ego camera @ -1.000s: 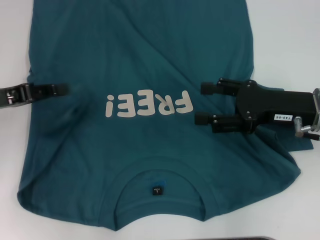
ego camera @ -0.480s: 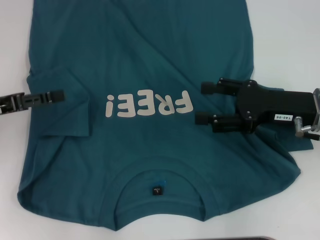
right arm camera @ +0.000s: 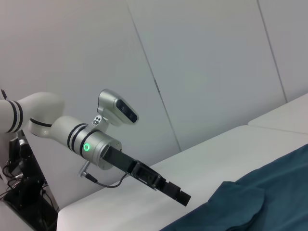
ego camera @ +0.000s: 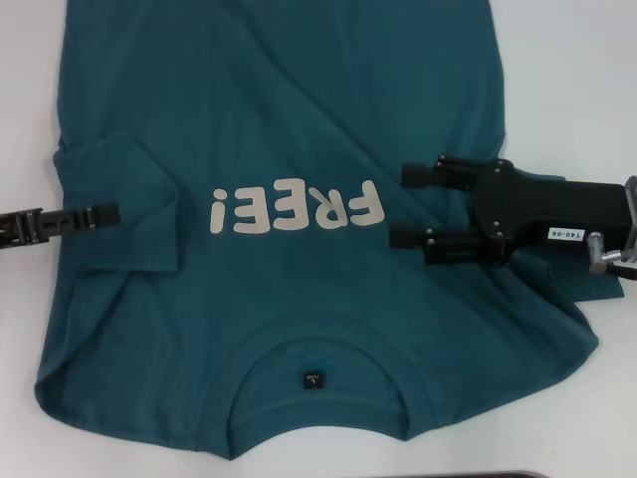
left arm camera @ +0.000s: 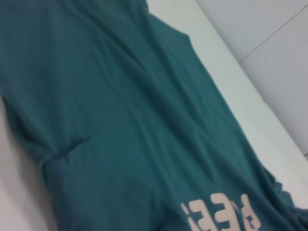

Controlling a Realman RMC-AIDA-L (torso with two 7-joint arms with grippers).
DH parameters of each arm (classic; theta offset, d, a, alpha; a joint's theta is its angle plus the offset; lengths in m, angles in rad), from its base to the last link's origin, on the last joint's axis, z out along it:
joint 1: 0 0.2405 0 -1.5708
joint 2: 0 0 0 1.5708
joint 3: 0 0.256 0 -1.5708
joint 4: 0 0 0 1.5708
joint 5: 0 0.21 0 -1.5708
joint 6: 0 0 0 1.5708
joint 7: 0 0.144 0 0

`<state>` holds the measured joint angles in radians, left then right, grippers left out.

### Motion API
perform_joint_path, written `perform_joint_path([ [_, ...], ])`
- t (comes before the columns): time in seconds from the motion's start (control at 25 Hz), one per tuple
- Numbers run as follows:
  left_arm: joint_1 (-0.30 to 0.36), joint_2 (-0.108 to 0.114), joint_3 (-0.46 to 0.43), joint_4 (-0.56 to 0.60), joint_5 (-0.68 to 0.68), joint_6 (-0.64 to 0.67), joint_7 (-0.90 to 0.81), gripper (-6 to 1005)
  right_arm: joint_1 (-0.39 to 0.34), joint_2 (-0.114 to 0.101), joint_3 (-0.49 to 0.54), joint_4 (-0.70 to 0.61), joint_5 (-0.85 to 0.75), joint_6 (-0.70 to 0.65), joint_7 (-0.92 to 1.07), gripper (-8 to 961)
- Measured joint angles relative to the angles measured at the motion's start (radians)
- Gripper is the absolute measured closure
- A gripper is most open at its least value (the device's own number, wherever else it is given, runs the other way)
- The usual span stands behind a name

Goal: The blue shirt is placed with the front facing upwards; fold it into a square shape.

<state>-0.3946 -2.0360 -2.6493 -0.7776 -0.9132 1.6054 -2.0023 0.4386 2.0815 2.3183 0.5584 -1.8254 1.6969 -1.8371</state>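
Observation:
The blue shirt (ego camera: 299, 119) lies spread front-up on the white table, its collar (ego camera: 318, 339) and black neck label (ego camera: 314, 379) nearest me. The off-white "FREE!" print (ego camera: 297, 208) reads upside down. The shirt's left sleeve (ego camera: 124, 204) is folded inward onto the body. My left gripper (ego camera: 111, 212) hovers at that sleeve's outer edge, seen edge-on, with no cloth visibly in it. My right gripper (ego camera: 398, 205) is open above the shirt's right side, just beside the print. The left wrist view shows the shirt (left arm camera: 120, 120) and part of the print (left arm camera: 221, 214). In the right wrist view the left gripper (right arm camera: 180, 196) sits by the shirt's edge (right arm camera: 260, 202).
White table (ego camera: 567, 80) surrounds the shirt on both sides. The right sleeve (ego camera: 557, 299) lies spread out under the right arm. A dark strip (ego camera: 478, 475) runs along the near edge. A pale wall stands behind the table in the right wrist view.
The left sleeve now lies folded onto the shirt body. The left gripper has drawn back to the left and shifted toward the collar end. The right arm has not moved.

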Motion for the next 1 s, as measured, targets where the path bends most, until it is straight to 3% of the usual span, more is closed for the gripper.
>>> perform_joint_path([
  [1.0,0.003,-0.018,0.034,0.018,0.079,-0.090,0.017,294,0.002,0.000,-0.001,0.000,0.002,0.004,0.001,40],
])
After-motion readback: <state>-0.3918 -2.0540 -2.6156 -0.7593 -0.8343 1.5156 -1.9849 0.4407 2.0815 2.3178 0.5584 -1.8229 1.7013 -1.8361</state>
